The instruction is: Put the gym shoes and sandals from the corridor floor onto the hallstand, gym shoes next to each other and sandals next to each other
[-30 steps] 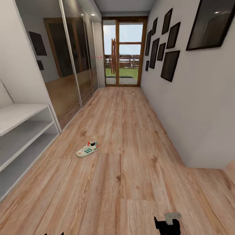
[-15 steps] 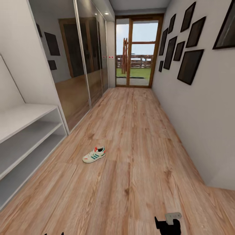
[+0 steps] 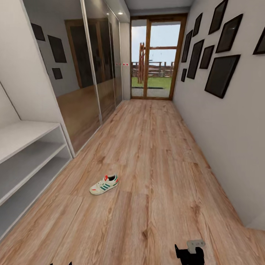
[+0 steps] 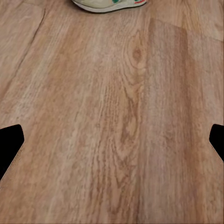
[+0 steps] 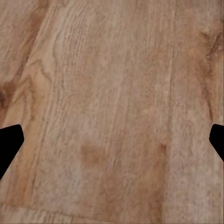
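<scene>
A single cream-white lace-up gym shoe with green side stripes and a red-orange heel tab [image 3: 104, 184] lies on its sole on the light-brown wood-grain plank corridor floor [image 3: 154, 176], left of the corridor's middle line, with its toe turned towards the near left and its heel towards the far right. It is apart from the white two-shelf unit [image 3: 25, 162] that stands against the left wall, with bare planks between them; both open shelves of that unit hold nothing. Beyond the unit, tall mirrored sliding doors [image 3: 88, 77] run along the left wall, and a wood-framed glass door [image 3: 156, 57] closes the far end of the corridor. Dark-framed pictures [image 3: 221, 75] hang in a group on the white right wall.

In the head view the right arm's dark end with a light-grey part [image 3: 190, 250] shows low at the near edge, over bare floor and well apart from the shoe.

In the left wrist view the left claw [image 4: 112, 144] is spread wide, its two dark fingertips [image 4: 9, 142] far apart with only planks between them, and the shoe's sole edge [image 4: 108, 3] lies farther ahead on the floor. In the right wrist view the right claw [image 5: 112, 144] is likewise spread wide over bare planks, pinching nothing
</scene>
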Available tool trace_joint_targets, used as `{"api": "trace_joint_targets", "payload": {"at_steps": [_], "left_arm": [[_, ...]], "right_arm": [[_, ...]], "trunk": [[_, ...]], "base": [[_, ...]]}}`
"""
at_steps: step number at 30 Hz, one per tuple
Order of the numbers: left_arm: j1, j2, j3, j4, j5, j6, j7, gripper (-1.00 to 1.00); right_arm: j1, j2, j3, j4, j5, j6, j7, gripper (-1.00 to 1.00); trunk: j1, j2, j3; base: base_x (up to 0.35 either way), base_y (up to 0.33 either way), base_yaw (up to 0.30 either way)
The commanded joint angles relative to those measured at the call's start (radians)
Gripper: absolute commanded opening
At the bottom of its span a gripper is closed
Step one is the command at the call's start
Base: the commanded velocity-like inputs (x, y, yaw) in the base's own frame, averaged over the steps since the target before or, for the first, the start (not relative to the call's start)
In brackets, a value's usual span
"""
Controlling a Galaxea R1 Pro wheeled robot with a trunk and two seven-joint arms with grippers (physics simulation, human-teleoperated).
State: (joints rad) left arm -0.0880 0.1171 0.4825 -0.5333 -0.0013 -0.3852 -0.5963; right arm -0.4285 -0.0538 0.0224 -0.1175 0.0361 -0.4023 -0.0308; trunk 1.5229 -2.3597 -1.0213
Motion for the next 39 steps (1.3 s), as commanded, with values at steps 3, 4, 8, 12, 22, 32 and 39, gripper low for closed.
{"api": "trace_joint_targets", "payload": {"at_steps": [3, 4, 8, 12, 22, 32, 39], "left_arm": [[-0.001, 0.0, 0.005, 0.001, 0.0, -0.001, -0.008, 1.0], [-0.001, 0.0, 0.005, 0.001, 0.0, -0.001, -0.008, 1.0], [-0.001, 0.0, 0.005, 0.001, 0.0, -0.001, -0.008, 1.0], [-0.001, 0.0, 0.005, 0.001, 0.0, -0.001, -0.008, 1.0], [-0.001, 0.0, 0.005, 0.001, 0.0, -0.001, -0.008, 1.0], [-0.001, 0.0, 0.005, 0.001, -0.001, -0.001, -0.008, 1.0], [-0.001, 0.0, 0.005, 0.001, -0.001, -0.001, -0.008, 1.0]], "right_arm": [[-0.001, -0.001, 0.002, 0.001, 0.004, -0.003, -0.004, 1.0], [-0.001, -0.001, 0.002, 0.001, 0.004, -0.003, -0.003, 1.0], [-0.001, -0.001, 0.002, 0.001, 0.003, -0.003, -0.003, 1.0], [-0.001, 0.001, 0.002, 0.001, 0.003, -0.003, -0.003, 1.0], [-0.001, 0.002, 0.002, 0.0, 0.001, -0.003, -0.004, 1.0], [-0.001, 0.003, 0.002, 0.001, 0.001, -0.003, -0.004, 1.0], [-0.001, 0.003, 0.002, 0.001, 0.001, -0.003, -0.004, 1.0]], "trunk": [[0.0, 0.0, -0.001], [0.0, 0.0, -0.001], [0.0, 0.0, -0.001], [0.0, 0.0, -0.001], [0.0, 0.0, -0.001], [0.0, 0.0, 0.002], [0.0, 0.0, 0.006]], "base": [[0.339, 0.0, 0.0], [0.339, 0.0, 0.0], [0.339, 0.0, 0.0], [0.339, 0.0, 0.0], [0.339, -0.002, 0.0], [0.309, -0.103, 0.109], [0.245, -0.182, 0.231]]}}
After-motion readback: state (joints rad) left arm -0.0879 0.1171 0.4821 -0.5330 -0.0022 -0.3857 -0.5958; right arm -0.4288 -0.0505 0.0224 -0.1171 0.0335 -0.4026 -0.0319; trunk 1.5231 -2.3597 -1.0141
